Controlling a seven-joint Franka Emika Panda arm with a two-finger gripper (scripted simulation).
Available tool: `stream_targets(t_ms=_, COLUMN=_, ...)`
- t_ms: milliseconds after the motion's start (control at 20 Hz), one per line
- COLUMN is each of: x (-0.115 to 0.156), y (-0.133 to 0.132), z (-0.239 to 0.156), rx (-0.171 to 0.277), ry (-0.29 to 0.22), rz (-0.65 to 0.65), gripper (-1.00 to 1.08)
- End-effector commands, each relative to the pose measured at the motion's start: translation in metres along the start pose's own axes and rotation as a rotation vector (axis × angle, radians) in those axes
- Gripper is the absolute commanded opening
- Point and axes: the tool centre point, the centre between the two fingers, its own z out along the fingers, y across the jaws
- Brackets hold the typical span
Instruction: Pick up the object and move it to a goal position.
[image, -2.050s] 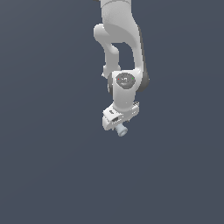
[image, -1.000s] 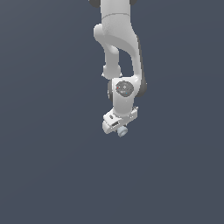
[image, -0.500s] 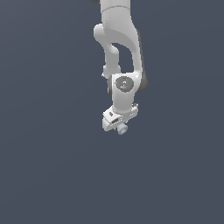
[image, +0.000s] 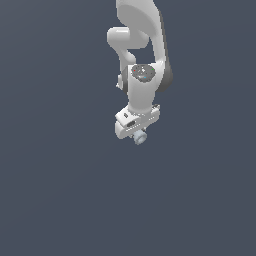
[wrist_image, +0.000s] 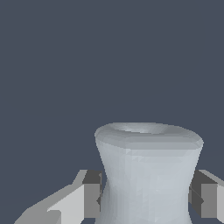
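One arm is appearing in both views against a uniform dark grey-blue ground; no bench edge, shadow or goal marker is showing in either. In the exterior view the white arm (image: 142, 60) is reaching down from the top of the picture, and the pincer (image: 140, 134) is hanging at its lower end. The object (image: 140, 136), a small pale blue-grey stubby cylinder, is sitting between the fingertips and poking out just below the white pincer body. In the wrist view the object (wrist_image: 148, 173) is filling the lower middle of the picture, its wider flanged end pointing away from the camera, and the two dark pads (wrist_image: 92, 194) are pressing against its narrower waist from either side. The pincer is therefore closing on the object and gripping it. Judging from this, the pick-up part of the task is looking complete: the object is appearing to hang in the grip, touching nothing else that shows. The transport part is remaining open, since no goal position is visible; how near the object is lying to it cannot be told from these views
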Motion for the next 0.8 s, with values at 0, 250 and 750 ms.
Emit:
stream_targets(t_ms=0, x=-0.004, y=-0.001, z=-0.026, rx=0.000, ry=0.001, rz=0.000, gripper=-1.00)
stream_targets(t_ms=250, x=-0.014, y=-0.005, z=-0.084, rx=0.000, ry=0.001, rz=-0.001, gripper=-1.00)
stream_targets(t_ms=750, x=-0.032, y=-0.010, z=-0.196, rx=0.002, ry=0.002, rz=-0.002, gripper=-1.00)
